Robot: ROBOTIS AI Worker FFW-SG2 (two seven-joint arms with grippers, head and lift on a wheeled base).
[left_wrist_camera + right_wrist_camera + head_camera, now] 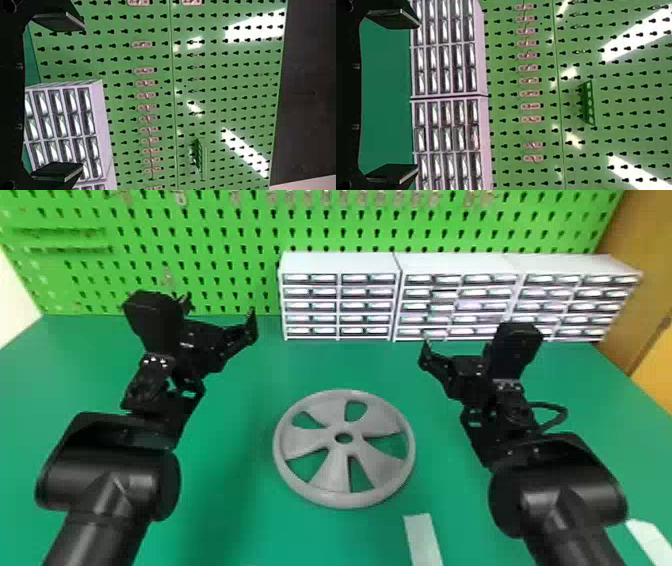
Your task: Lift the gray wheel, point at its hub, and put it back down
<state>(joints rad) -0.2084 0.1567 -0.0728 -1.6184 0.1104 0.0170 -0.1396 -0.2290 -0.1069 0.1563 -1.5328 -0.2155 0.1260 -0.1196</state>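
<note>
The gray wheel (327, 477) lies flat on the green table, its round hub hole facing up between the two arms. Up and to the left of it in the head view, my left gripper (220, 314) is held over the table, apart from the wheel. On the other side, my right gripper (456, 349) is likewise raised and apart from it. In the left wrist view the left gripper (80, 96) has its fingers wide apart with nothing held. The right gripper (416, 96) in the right wrist view is spread just as wide and holds nothing.
White drawer cabinets (340, 297) line the table's back edge, before a green pegboard (210, 265). A pale strip (422, 540) lies on the green table (225, 510) near the front, and another light piece (650, 537) sits at the right front.
</note>
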